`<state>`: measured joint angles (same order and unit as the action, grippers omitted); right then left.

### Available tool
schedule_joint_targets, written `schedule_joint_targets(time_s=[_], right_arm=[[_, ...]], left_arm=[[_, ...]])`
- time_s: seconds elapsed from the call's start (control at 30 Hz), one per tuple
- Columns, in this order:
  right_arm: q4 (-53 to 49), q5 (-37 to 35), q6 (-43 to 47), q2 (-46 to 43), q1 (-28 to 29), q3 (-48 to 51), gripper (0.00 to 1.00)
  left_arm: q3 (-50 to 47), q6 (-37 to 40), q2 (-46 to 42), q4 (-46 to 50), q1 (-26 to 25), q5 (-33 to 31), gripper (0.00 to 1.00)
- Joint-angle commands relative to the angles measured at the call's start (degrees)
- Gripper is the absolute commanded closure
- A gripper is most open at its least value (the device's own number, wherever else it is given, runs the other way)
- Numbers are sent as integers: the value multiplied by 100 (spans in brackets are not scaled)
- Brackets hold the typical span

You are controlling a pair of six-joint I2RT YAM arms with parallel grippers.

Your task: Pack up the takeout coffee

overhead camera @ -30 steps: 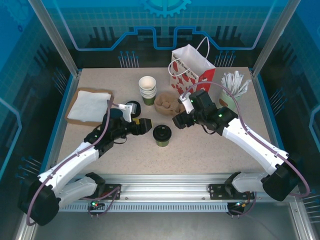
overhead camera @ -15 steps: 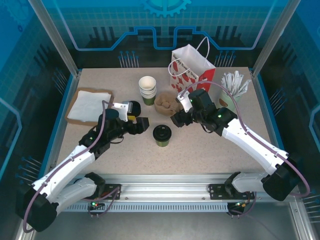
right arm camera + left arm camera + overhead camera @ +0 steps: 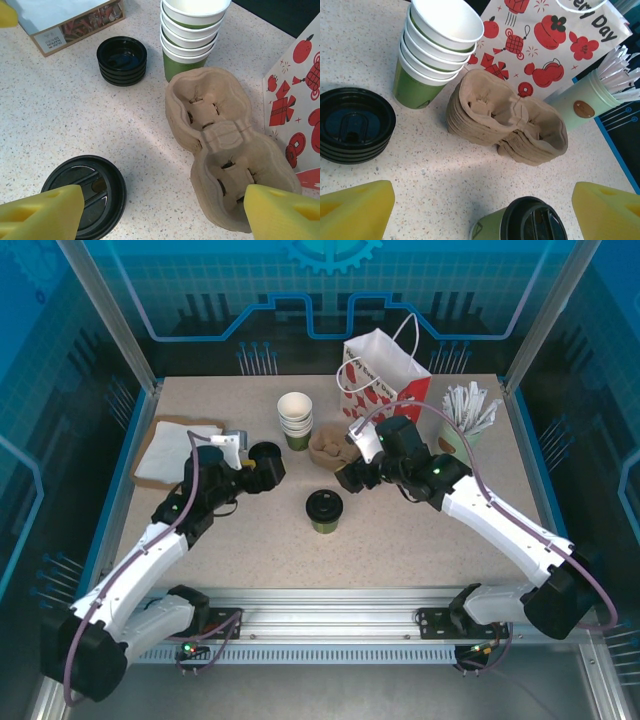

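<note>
while both claws hang released and empty | coffee stands lidded on table, between left gripper and right gripper, near carriers | risk: an off-centre or hard pinch tips the cup or pops its lid, spilling

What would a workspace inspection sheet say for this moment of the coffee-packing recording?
Surface: speckled table, no spills seen.
Job's things: takeout coffee upright, lidded, standing free mid-table.
Clutter: cup stack, lid stack, pulp carriers, paper bag, napkin box, stirrer cup.
Grippers: left hand open and empty, near the lid stack; right hand open and empty, by the carriers.
Cables: a cable loops along each arm, touching no item.
Surroundings: blue panelled enclosure with aluminium frame.
</note>
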<state>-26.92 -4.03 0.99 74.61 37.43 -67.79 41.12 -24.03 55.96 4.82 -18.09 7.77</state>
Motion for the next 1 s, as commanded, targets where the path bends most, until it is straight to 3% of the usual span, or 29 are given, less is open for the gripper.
schedule_joint_targets(time_s=[0.0, 0.43, 0.7, 0.97], right_arm=[[58, -221, -126, 9, 71, -398, 16], [-715, 88, 451, 593, 19, -1281, 15], [-1299, -179, 495, 1549, 15, -2211, 17], [-2013, 95, 1202, 2624, -304, -3064, 22]], left_arm=[[266, -98, 17, -75, 33, 146, 7], [456, -130, 472, -315, 35, 519, 8], [971, 136, 991, -161, 53, 353, 8], [1317, 219, 1288, -51, 69, 237, 8]])
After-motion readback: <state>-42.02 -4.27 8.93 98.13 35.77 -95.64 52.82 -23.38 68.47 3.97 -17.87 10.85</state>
